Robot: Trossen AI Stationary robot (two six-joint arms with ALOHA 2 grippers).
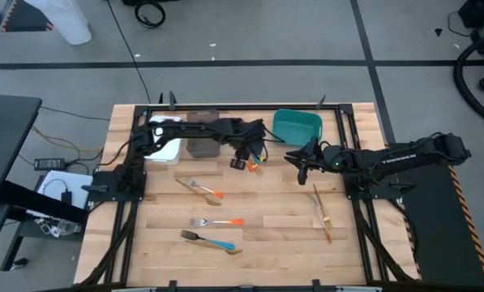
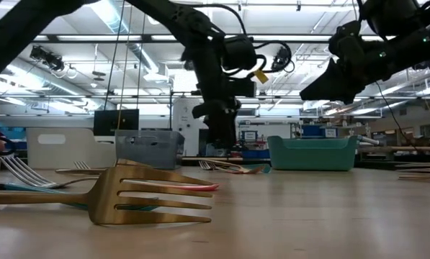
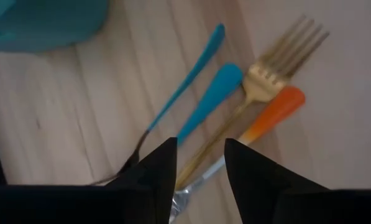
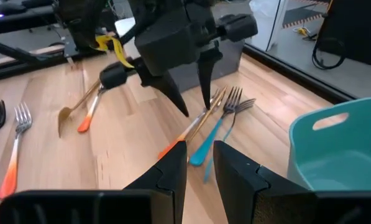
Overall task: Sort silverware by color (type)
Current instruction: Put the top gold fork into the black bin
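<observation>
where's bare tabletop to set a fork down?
Free: the near right corner past the wooden pair, and the strip between the orange fork and that pair. Crowded: between grey bin and teal bin, where the left gripper, jaws open, hangs over a fork cluster.

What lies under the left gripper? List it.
Under the open left gripper: a thin blue handle, a thick blue handle, a gold fork and an orange handle, piled together. Its fingers hide their other ends. The right gripper waits nearby.

L tool point(image 4: 194, 99) open, low, R tool point(image 1: 300, 168) open, raised
</observation>
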